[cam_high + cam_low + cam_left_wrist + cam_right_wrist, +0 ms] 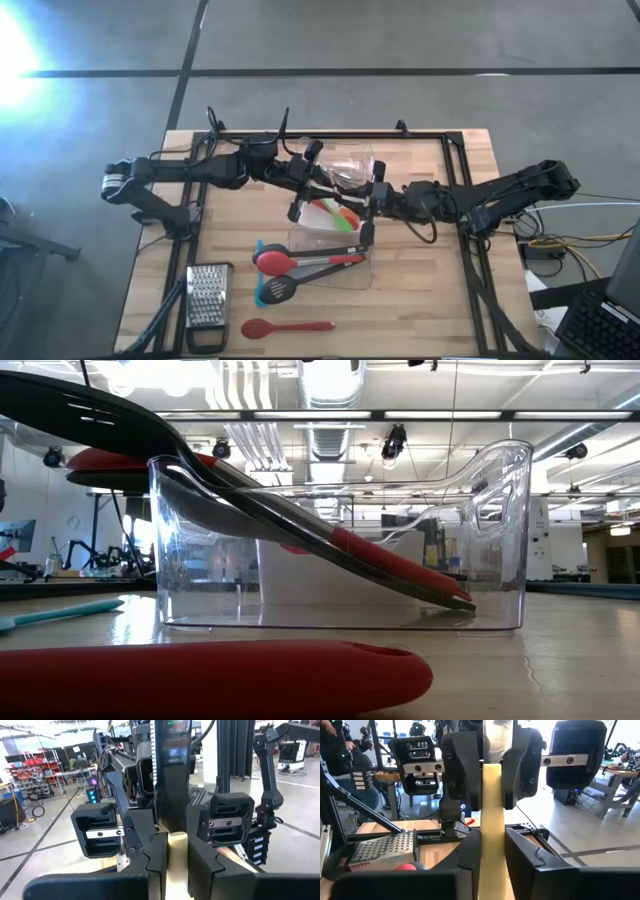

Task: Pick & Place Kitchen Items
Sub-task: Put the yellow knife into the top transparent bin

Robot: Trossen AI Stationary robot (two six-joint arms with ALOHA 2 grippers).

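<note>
1. Nearest the low camera lay a red spoon [200,678], stretched across the bottom of the frame on the wooden table [580,660]; from above it sat at lower centre [287,327].
2. Behind it stood a clear tub [340,540] at mid-frame, with a black slotted spoon [90,415] and a red-handled spoon [390,560] leaning out over its left wall.
3. From above, that tub [330,262] sat at centre, and a teal tool [262,290] lay at its left end.
4. Left gripper [300,190] and right gripper [372,215] met mid-frame over another tub holding green and orange tools [345,218].
5. Both wrist views showed each pair of fingers clenched on one pale wooden handle [492,830], [176,860], gripped from opposite ends.
6. A steel grater [208,296] lay at lower left.
</note>
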